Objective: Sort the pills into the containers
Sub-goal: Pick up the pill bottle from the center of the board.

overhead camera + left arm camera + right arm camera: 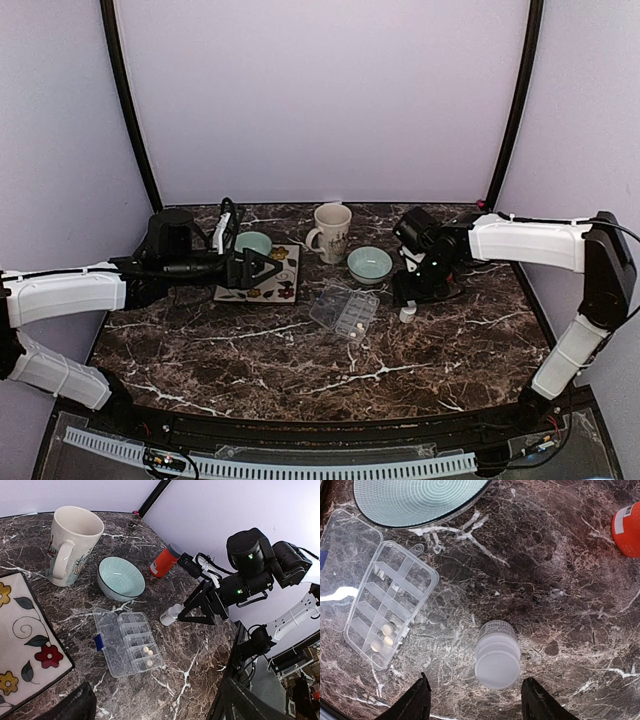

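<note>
The clear pill box [345, 312] lies open mid-table, lid flat beside its containers [385, 605]. Three pale pills [387, 634] rest in compartments at one end [147, 652]. A small white capped bottle [497, 655] stands just ahead of my right gripper [476, 706], whose dark fingers [412, 702] are spread wide on either side of it without touching. From above, that gripper [415, 298] hangs over the bottle [408, 313]. My left gripper [265, 270] hovers open over a floral tray, holding nothing; its fingertips [75, 707] show at the bottom of its view.
A floral tray [285, 285] lies at the left with a pale green bowl [253, 243] behind it. A white mug [332, 232] and a second green bowl [370, 265] stand behind the pill box. An orange bottle [165, 561] stands at the back right.
</note>
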Controlling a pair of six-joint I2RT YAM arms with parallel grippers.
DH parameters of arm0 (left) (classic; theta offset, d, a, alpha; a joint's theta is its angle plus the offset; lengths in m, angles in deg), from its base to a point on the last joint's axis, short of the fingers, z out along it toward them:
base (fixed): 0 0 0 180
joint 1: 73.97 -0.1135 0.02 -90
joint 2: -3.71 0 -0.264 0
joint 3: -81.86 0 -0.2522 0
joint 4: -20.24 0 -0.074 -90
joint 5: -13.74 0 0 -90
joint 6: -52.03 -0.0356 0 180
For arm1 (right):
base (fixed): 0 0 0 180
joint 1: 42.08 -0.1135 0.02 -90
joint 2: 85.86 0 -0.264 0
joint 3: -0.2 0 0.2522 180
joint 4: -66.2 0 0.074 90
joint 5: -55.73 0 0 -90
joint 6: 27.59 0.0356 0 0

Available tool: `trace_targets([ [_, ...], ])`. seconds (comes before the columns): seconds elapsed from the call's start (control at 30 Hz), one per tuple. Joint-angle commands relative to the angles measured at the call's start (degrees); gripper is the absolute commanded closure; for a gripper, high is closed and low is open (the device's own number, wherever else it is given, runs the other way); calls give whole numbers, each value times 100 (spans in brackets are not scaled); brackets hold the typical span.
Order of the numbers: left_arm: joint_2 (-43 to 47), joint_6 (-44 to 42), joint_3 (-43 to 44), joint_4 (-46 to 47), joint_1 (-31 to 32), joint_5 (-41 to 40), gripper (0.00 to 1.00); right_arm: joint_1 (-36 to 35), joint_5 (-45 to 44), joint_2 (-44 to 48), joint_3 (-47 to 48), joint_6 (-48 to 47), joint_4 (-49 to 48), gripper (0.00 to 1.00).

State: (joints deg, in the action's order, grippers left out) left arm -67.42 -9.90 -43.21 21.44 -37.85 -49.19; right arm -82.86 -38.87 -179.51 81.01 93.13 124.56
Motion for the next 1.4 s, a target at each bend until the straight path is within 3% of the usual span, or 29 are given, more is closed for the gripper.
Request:
trace_targets([
  [0.0, 170, -30, -96, 123, -26, 83, 11, -20, -19, -145, -41, -30, -175, 38],
  [0.57, 96, -99, -57, 124, -26, 105, 11, 253, 83, -392, -59, -246, -265, 39],
  [1.37, -198, -188, 118, 77, -26, 113, 11, 469, 366, -672, -62, -457, -382, 51],
])
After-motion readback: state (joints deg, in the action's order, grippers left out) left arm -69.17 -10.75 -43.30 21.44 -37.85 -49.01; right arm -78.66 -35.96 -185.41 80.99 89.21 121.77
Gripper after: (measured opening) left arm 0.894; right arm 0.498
